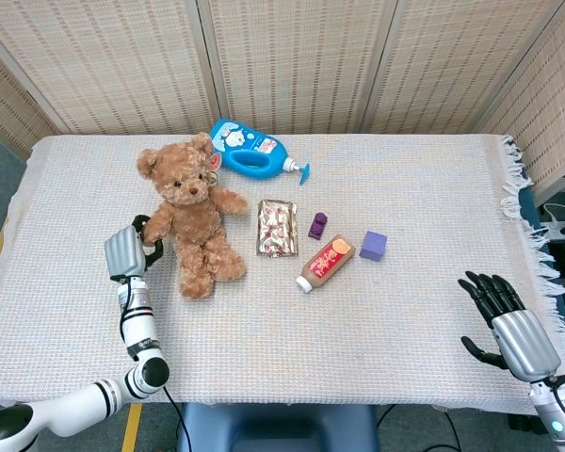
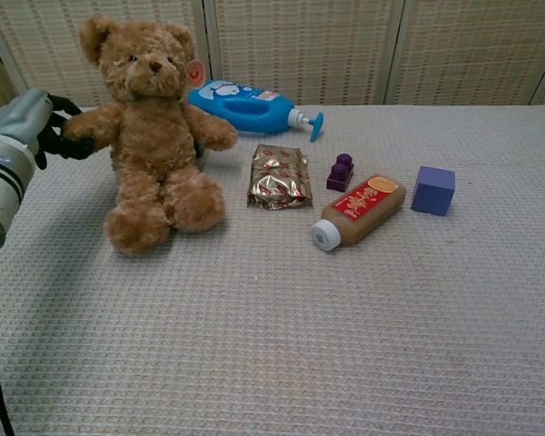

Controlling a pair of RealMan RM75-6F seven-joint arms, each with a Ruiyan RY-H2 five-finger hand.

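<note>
While the left hand [image 2: 38,124] grips the teddy bear [image 2: 152,132] by one paw near the table's [image 1: 414,311] left edge — a thin hold — the soft toy may slip or topple onto the blue bottle [image 1: 251,151].

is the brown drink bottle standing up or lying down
Lying down. The brown drink bottle rests on its side on the table cloth, white cap toward the camera, between the purple cube and the foil packet.

Teddy bear [image 1: 193,218] left of pouch [image 1: 276,227] — bottle [image 1: 326,263] right.
</note>
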